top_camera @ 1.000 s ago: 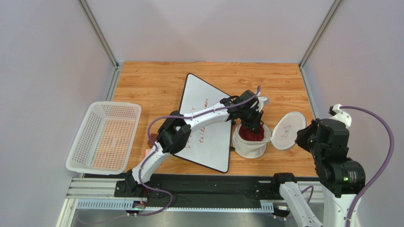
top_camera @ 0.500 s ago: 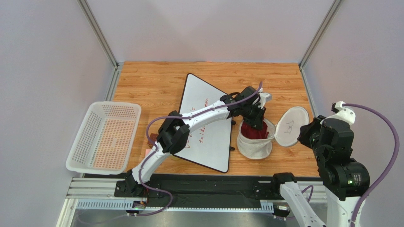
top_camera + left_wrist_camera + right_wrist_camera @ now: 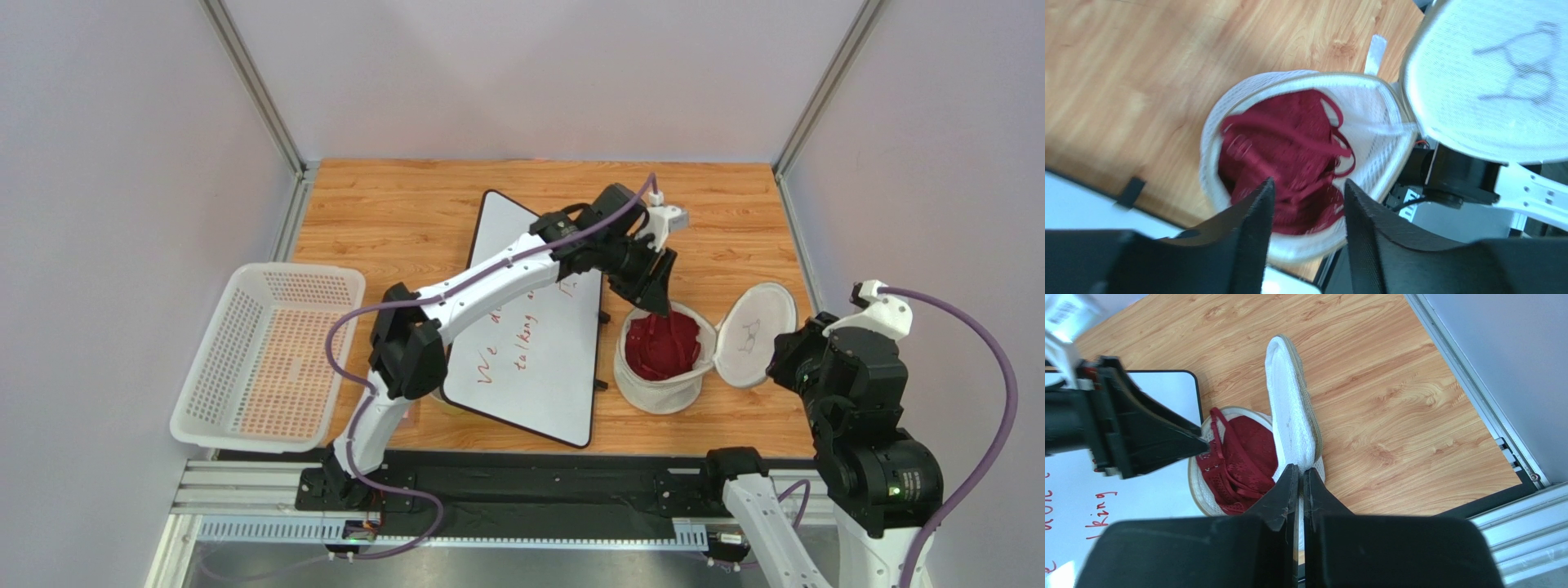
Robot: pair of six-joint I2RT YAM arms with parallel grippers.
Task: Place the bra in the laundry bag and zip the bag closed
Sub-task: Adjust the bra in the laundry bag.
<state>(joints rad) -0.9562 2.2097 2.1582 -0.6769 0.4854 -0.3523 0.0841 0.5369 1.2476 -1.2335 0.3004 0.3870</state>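
Observation:
The maroon bra [image 3: 662, 347] lies bunched inside the round white mesh laundry bag [image 3: 650, 392], which stands open on the wooden table. In the left wrist view the bra [image 3: 1284, 153] fills the bag [image 3: 1209, 144], straps loose on top. My left gripper [image 3: 648, 284] hovers just above the bag's far rim, open, with nothing between its fingers [image 3: 1254, 226]. The bag's disc lid [image 3: 751, 335] with the dark bra icon stands tilted up at the right. My right gripper [image 3: 1300, 473] is shut on the lid's near edge [image 3: 1290, 416].
A whiteboard [image 3: 528, 331] with red writing lies just left of the bag, under the left arm. A white perforated basket [image 3: 270, 355] sits at the table's left edge. Grey walls and metal posts close in the table on three sides.
My left gripper opened, let go of the bra and rose back out of the bag; the bra settled inside. My right gripper kept holding the lid tilted.

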